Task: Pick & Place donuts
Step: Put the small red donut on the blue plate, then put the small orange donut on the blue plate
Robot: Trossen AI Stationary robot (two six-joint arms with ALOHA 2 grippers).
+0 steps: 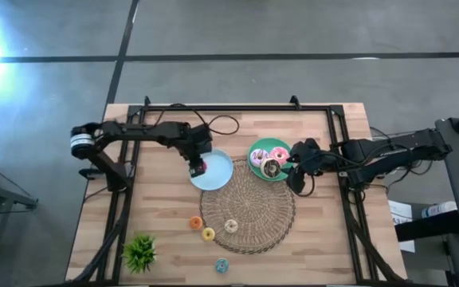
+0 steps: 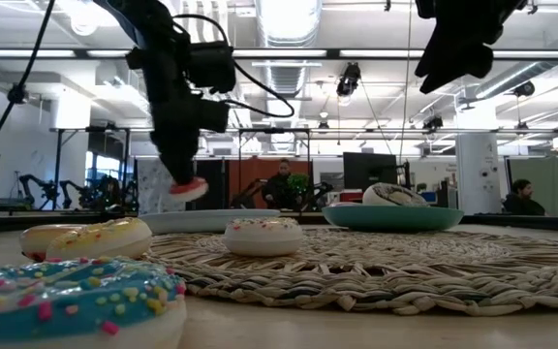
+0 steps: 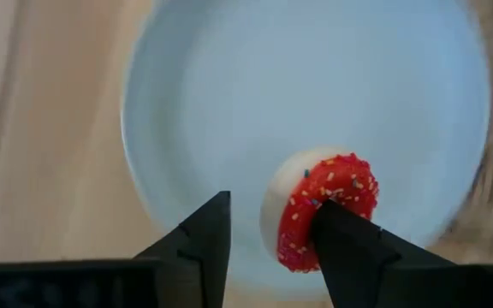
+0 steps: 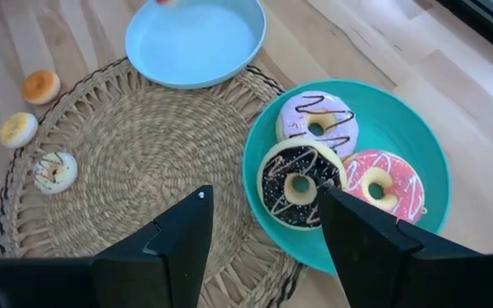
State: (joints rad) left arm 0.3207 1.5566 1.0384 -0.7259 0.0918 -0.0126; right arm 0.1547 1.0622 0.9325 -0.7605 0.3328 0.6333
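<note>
My left gripper (image 3: pixel 268 210) hangs open over the pale blue plate (image 1: pixel 220 174), at its left rim. A red sprinkled donut (image 3: pixel 328 210) stands on edge between the fingers, just above the plate (image 2: pixel 226 221). My right gripper (image 4: pixel 264 218) is open and holds nothing, above the green plate's (image 1: pixel 255 151) right side. That plate holds a lilac donut (image 4: pixel 319 120), a chocolate donut (image 4: pixel 298 184) and a pink donut (image 4: pixel 383 188). A cream donut (image 1: pixel 231 226) lies on the woven mat. Orange (image 1: pixel 195 223), yellow (image 1: pixel 208 233) and blue (image 1: pixel 221 265) donuts lie on the table. My left gripper has the red donut's glazed face (image 3: pixel 315 218) against the inner side of one finger (image 3: pixel 349 248). The other finger (image 3: pixel 204 239) stands apart from the donut's pale underside. The fingers point down at the plate. In the low view the donut (image 2: pixel 190 189) sits tilted at the fingertips, clear of the plate.
A round woven mat (image 1: pixel 249 209) lies in the table's middle under both plates' near edges. A small green spiky plant (image 1: pixel 139 252) stands at the near left corner. Bare wood shows along the table's right side and far edge.
</note>
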